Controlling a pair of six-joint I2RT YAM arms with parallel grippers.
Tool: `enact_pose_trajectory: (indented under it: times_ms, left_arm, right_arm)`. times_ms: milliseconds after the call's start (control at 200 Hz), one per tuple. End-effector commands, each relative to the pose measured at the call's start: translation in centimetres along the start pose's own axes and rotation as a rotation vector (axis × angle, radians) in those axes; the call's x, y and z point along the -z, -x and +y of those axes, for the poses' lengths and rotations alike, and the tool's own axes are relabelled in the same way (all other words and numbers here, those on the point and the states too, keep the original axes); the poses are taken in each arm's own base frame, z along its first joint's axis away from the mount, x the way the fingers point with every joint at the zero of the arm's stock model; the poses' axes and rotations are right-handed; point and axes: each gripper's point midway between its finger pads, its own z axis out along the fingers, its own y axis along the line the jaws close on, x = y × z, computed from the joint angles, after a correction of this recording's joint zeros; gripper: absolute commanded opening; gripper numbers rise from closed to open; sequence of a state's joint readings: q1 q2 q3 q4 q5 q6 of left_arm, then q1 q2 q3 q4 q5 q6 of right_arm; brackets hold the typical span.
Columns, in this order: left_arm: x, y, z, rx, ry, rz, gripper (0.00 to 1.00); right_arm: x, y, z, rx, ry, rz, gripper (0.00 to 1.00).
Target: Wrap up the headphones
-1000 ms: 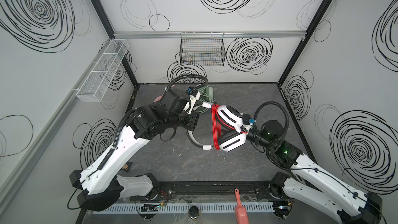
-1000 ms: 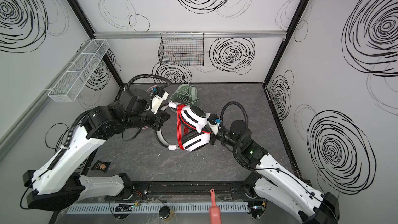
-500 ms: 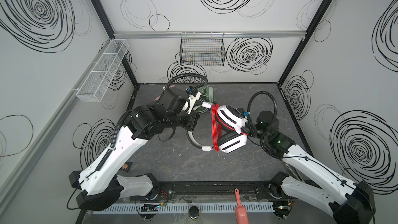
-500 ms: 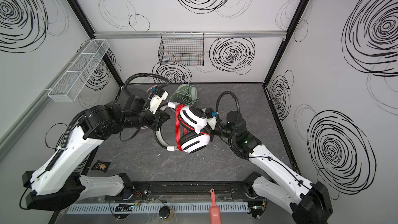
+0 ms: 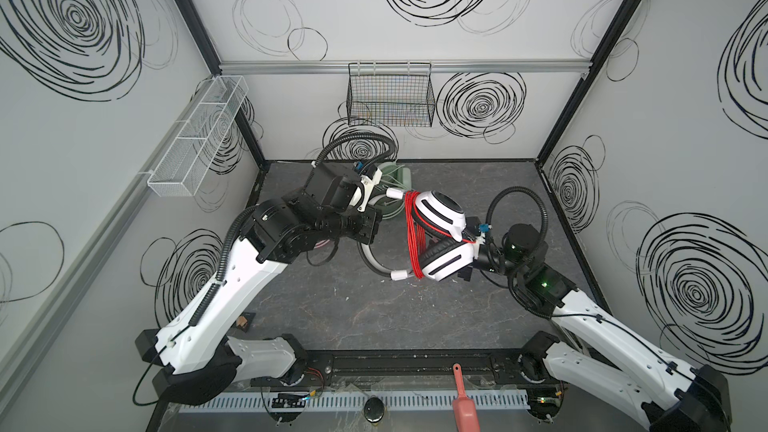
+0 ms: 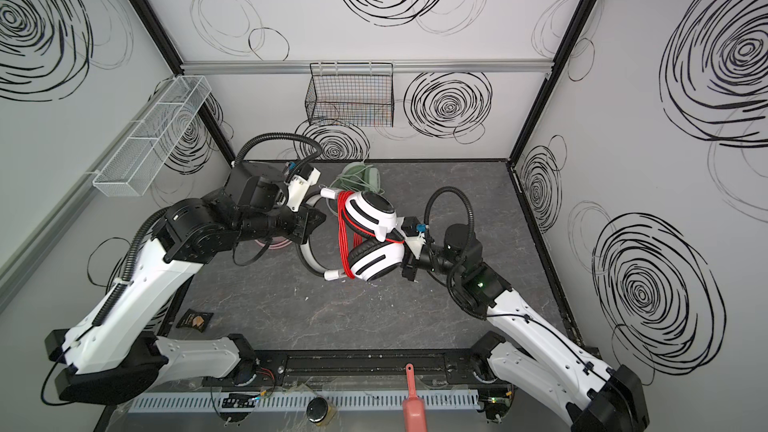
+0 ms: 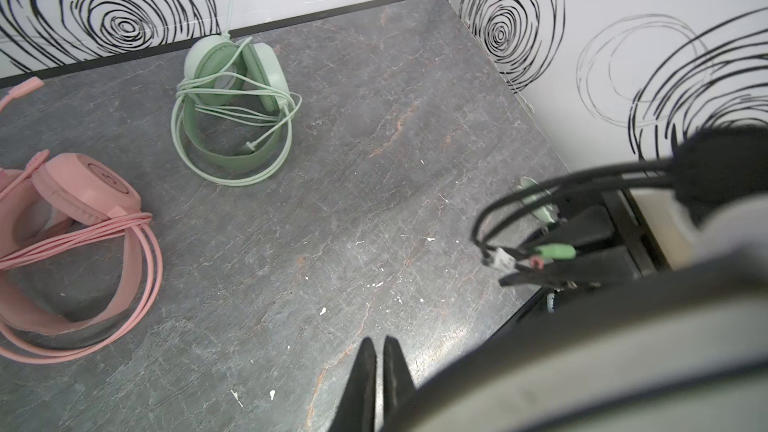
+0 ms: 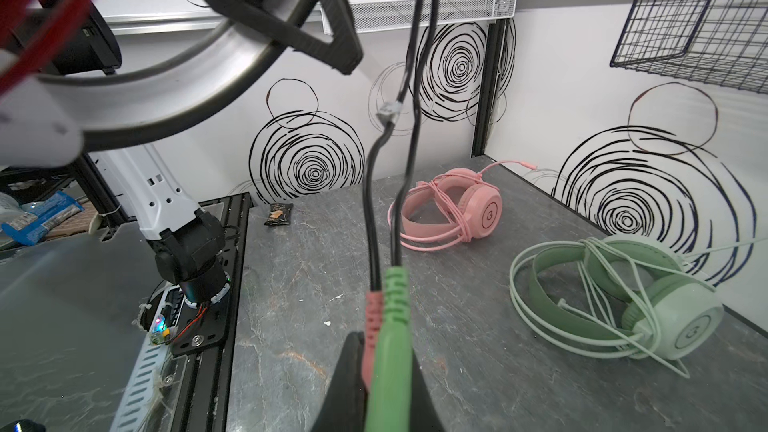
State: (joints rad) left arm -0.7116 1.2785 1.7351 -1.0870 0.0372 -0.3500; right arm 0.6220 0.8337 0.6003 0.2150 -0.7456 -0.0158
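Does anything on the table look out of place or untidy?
Yes: a small dark packet lies by the left arm's base, unrelated to the headsets. The mint-green headset has loose cable loops, one strand trailing away.

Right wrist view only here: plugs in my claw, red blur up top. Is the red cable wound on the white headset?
Observer: Yes. In both top views the red cable runs in many loops across the white-and-black headset, band end to band end, beside the earcups.
Operator: Left claw closed?
Observer: In the left wrist view the left claw has its fingertips almost touching, the blurred headband right beside them.
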Motion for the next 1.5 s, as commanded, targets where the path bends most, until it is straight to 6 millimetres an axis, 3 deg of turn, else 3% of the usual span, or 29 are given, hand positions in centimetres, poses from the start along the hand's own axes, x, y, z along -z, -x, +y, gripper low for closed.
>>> enact_pose_trajectory:
  times_ms: [0,45,145,245,405,605,790,915,1006,1131,1221,1406,1496]
  left_arm:
    - [1.2,3.8,-2.0,0.037,-0.097,-0.131,0.00]
    - [1.2,3.9,-2.1,0.036,-0.104,-0.132,0.00]
    - [1.4,4.1,-2.2,0.034,-0.109,-0.135,0.00]
    - [1.4,4.0,-2.3,0.036,-0.115,-0.131,0.00]
    - [1.5,3.8,-2.3,0.039,-0.117,-0.129,0.00]
    - [1.8,3.8,-2.6,0.039,-0.129,-0.130,0.00]
    - [2.2,3.8,-2.9,0.035,-0.140,-0.131,0.00]
    - [2.5,3.9,-3.0,0.032,-0.145,-0.135,0.00]
    - [2.7,3.9,-3.0,0.031,-0.146,-0.138,0.00]
    - [2.7,3.9,-3.0,0.029,-0.145,-0.136,0.00]
    - [2.7,3.9,-3.0,0.028,-0.147,-0.137,0.00]
    - [2.8,4.0,-3.0,0.028,-0.145,-0.142,0.00]
    - [2.8,4.1,-2.8,0.033,-0.133,-0.145,0.00]
  right_arm:
    - [0.8,-0.6,0.0,0.002,-0.054,-0.003,0.33]
    - [1.1,-1.0,-0.4,0.009,-0.089,0.013,0.45]
    - [2.0,-0.8,-0.9,0.061,-0.155,0.019,0.62]
    - [2.5,0.4,-1.1,0.119,-0.186,0.006,0.73]
    - [1.6,2.7,-0.7,0.154,-0.134,-0.005,0.76]
    - [0.1,5.1,-2.1,0.177,-0.154,-0.040,0.76]
    - [-1.7,5.7,-3.2,0.198,-0.143,-0.013,0.77]
    - [-2.7,5.9,-3.1,0.194,-0.093,-0.020,0.67]
    - [-3.4,6.0,-3.1,0.182,-0.064,-0.016,0.48]
    - [-3.8,6.4,-3.0,0.175,-0.042,-0.033,0.44]
    - [-4.1,6.8,-3.1,0.169,-0.038,-0.041,0.35]
    - [-4.5,6.7,-3.4,0.160,-0.036,-0.029,0.04]
    - [-4.2,6.2,-3.4,0.150,-0.043,-0.028,0.00]
